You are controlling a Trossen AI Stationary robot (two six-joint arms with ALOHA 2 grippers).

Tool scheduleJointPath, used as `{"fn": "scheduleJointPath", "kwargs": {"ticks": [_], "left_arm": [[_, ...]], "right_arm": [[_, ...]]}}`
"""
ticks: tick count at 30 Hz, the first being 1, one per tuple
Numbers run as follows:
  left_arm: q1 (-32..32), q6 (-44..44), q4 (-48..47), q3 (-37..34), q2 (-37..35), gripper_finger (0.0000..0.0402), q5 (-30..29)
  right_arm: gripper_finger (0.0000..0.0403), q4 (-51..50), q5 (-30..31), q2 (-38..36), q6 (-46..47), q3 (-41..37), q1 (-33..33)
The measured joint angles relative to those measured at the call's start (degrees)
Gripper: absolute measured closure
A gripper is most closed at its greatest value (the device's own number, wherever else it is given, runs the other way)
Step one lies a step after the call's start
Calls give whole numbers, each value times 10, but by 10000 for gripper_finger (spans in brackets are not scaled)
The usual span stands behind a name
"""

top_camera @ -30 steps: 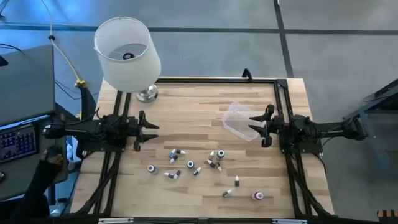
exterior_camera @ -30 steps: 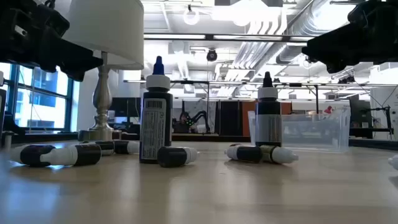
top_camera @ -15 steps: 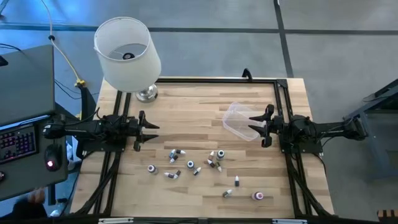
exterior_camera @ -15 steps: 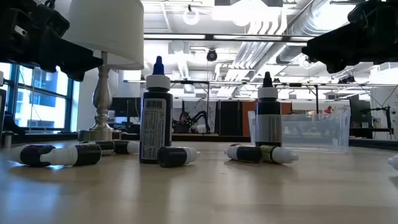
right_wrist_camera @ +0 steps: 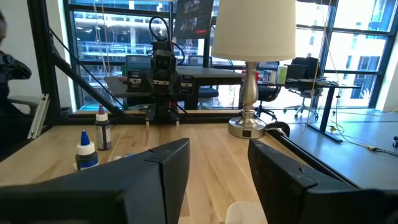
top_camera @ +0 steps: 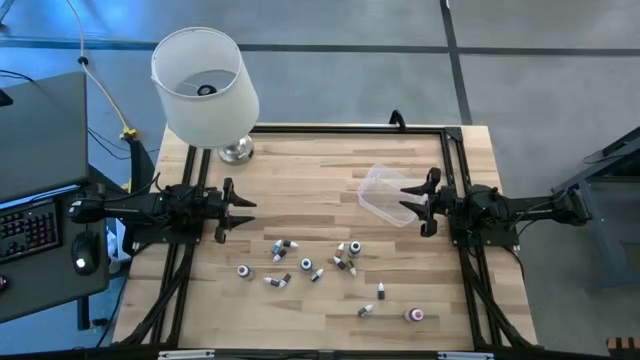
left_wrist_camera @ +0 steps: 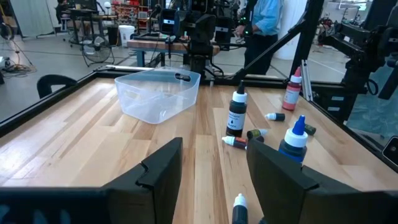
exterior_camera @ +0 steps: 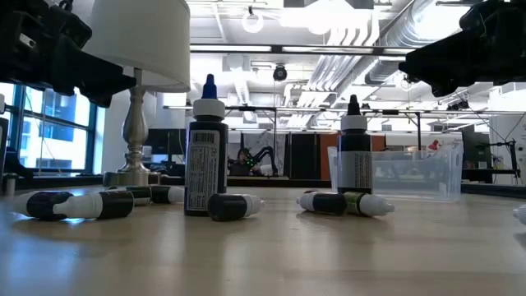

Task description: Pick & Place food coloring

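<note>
Several small food coloring bottles [top_camera: 310,265] are scattered on the near middle of the wooden table. Most lie on their sides; a few stand upright on their bases, such as a blue-capped one [exterior_camera: 205,156] and a black-capped one [exterior_camera: 355,156]. My left gripper [top_camera: 250,212] hovers open at the table's left side, left of the bottles, with a blue-capped bottle [left_wrist_camera: 292,140] ahead of it. My right gripper [top_camera: 402,199] hovers open at the right, above the clear tub's right edge. Both arms are raised off the table.
A clear plastic tub [top_camera: 383,192] sits on the table right of centre, beyond the bottles. A lamp with a white shade [top_camera: 205,85] stands on its base [top_camera: 237,151] at the far left corner. A black frame [top_camera: 350,128] edges the table. A keyboard and mouse [top_camera: 82,263] lie off-table left.
Neither gripper has moved and no bottle has moved. A person's dark sleeve that showed beside the desk left of the table has drawn back toward the near side and out of view.
</note>
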Motion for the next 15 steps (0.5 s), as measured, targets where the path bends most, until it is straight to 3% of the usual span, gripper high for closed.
{"fn": "scheduleJointPath", "kwargs": {"ticks": [15], "left_arm": [[0, 0, 0, 0, 0, 224, 0]], "right_arm": [[245, 0, 0, 0, 0, 0, 0]]}}
